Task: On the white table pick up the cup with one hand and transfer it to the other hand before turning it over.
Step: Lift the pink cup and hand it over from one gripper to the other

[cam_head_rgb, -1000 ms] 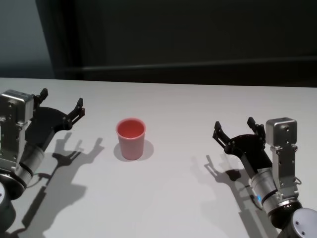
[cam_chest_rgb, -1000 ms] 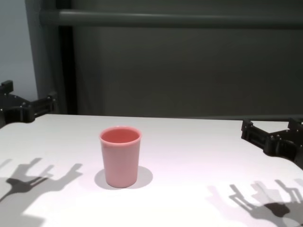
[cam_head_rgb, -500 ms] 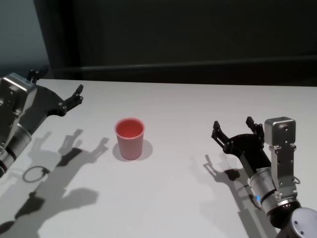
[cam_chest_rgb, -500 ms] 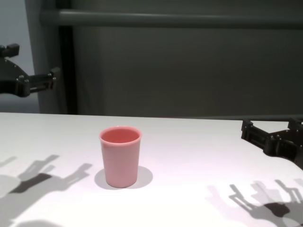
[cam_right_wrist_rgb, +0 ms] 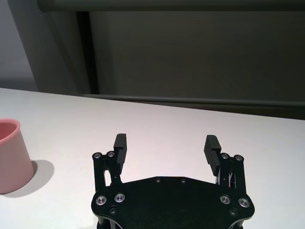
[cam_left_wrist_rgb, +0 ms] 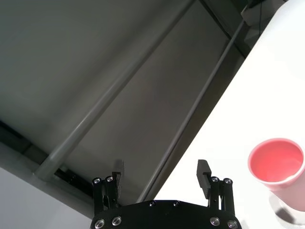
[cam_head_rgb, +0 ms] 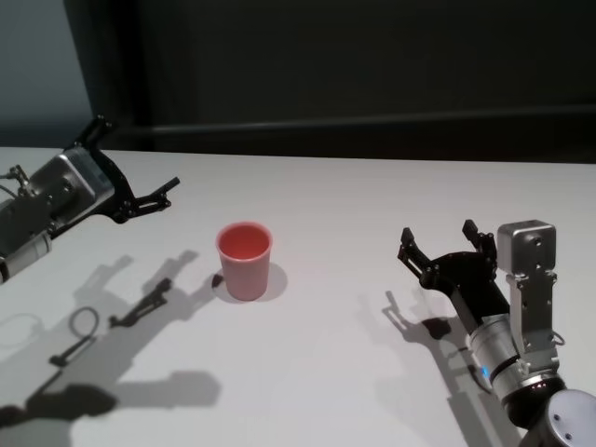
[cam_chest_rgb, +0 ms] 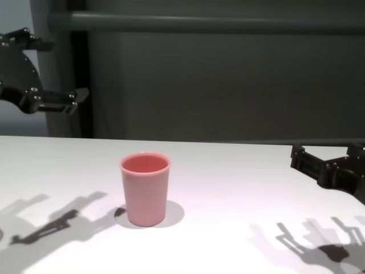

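The pink cup [cam_head_rgb: 245, 261] stands upright, mouth up, left of the middle of the white table [cam_head_rgb: 354, 205]; it also shows in the chest view [cam_chest_rgb: 145, 188]. My left gripper [cam_head_rgb: 136, 153] hovers above the table to the cup's left, turned on its side, open and empty. In the left wrist view the cup [cam_left_wrist_rgb: 279, 171] lies off to one side of the open left gripper [cam_left_wrist_rgb: 161, 168]. My right gripper [cam_head_rgb: 440, 233] rests low at the right, open and empty, well apart from the cup [cam_right_wrist_rgb: 12, 155].
A dark wall [cam_head_rgb: 372, 65] with a horizontal rail [cam_chest_rgb: 199, 23] runs behind the table's far edge. Shadows of both arms fall on the tabletop near its front.
My left arm has risen higher above the table, rolled its gripper sideways and swung toward the cup. The cup and the right arm have stayed put.
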You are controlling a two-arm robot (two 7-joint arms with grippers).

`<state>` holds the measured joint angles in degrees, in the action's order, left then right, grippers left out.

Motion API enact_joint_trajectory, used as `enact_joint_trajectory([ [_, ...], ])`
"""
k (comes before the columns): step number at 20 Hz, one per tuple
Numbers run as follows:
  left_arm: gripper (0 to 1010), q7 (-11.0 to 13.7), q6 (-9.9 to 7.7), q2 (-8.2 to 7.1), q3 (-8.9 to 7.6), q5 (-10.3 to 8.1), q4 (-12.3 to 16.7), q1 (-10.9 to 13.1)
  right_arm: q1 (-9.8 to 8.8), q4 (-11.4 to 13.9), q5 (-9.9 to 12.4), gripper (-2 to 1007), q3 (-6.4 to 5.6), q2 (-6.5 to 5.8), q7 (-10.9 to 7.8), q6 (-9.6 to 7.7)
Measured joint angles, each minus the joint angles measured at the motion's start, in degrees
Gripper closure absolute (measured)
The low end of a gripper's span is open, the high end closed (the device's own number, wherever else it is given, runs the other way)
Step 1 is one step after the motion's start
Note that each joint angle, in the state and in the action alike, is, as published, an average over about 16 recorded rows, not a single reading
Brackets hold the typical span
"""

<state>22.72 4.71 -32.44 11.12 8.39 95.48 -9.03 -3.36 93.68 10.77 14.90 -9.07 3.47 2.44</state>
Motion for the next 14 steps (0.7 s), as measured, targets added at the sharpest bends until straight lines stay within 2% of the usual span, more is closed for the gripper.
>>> enact_joint_trajectory([
  [7, 10, 6.7, 0.57, -5.62, 3.96, 2.75, 2.0, -4.0, 0.00, 0.0, 0.0, 3, 0.00, 0.00, 0.00, 0.00],
  [14, 9, 12.4, 1.83, -9.17, 8.76, 5.19, 2.2, -8.5, 0.00, 0.0, 0.0, 3, 0.00, 0.00, 0.00, 0.00],
])
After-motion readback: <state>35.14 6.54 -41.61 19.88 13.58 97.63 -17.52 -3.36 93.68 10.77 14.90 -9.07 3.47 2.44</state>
